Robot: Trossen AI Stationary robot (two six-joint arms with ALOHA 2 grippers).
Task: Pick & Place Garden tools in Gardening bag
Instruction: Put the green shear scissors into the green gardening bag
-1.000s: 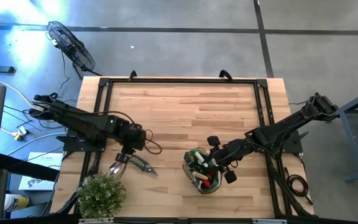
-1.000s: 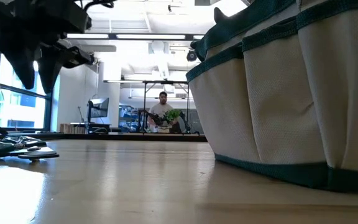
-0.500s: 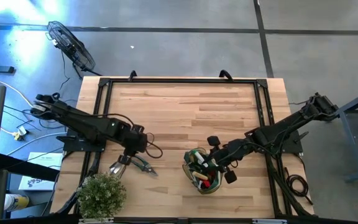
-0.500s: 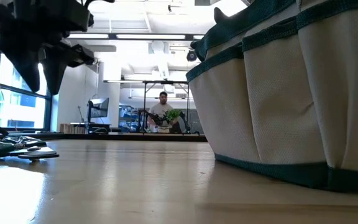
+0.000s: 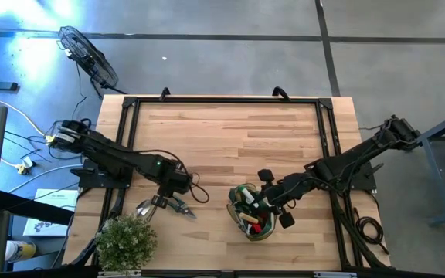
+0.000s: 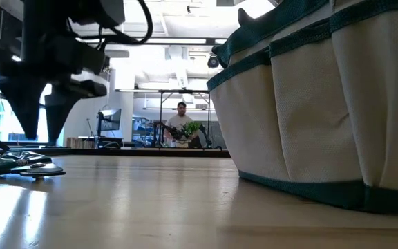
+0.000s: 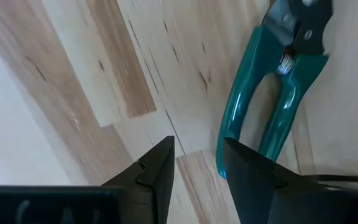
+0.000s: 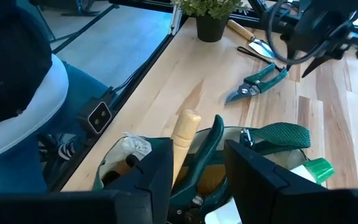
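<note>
Sitting at the table's [image 5: 230, 131] five o'clock: bag [image 5: 251, 213], holding tools. Lying at its seven o'clock: pruners [image 5: 179, 206], with trowel [image 5: 144, 208] at their nine o'clock. Standing at the pruners' seven o'clock: plant [image 5: 126, 242].

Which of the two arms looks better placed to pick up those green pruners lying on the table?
The left. Its gripper hovers open right over the pruners, while the right gripper sits over the bag, well away from them.
</note>
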